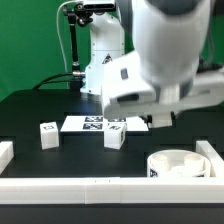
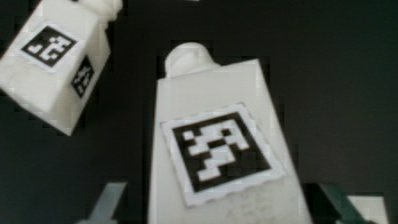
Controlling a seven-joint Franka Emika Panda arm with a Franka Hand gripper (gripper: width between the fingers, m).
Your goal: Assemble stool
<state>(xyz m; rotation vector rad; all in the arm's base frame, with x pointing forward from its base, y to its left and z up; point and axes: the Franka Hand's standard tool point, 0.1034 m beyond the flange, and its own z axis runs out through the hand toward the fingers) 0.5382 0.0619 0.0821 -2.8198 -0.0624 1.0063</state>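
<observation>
The leg point(image 2: 217, 125) in hand is a short, blocky piece of white plastic. I judge it light, stiff and hard to damage, but its faces are smooth, so an off-centre pinch could let it twist or slip. The best hold is across its two flat opposite sides, leaving the tagged face clear. The tool point(image 2: 222, 205) is pressed together on it that way, one finger at each side, as far as I can tell. A second leg point(image 2: 61, 58) lies tilted near it, not touching.

In the exterior view the arm only partly hides the grip. The seat point(image 1: 176, 162) rests on the surface point(image 1: 30, 108), and the tool hangs near it, toward the exterior view's right of the seat.
</observation>
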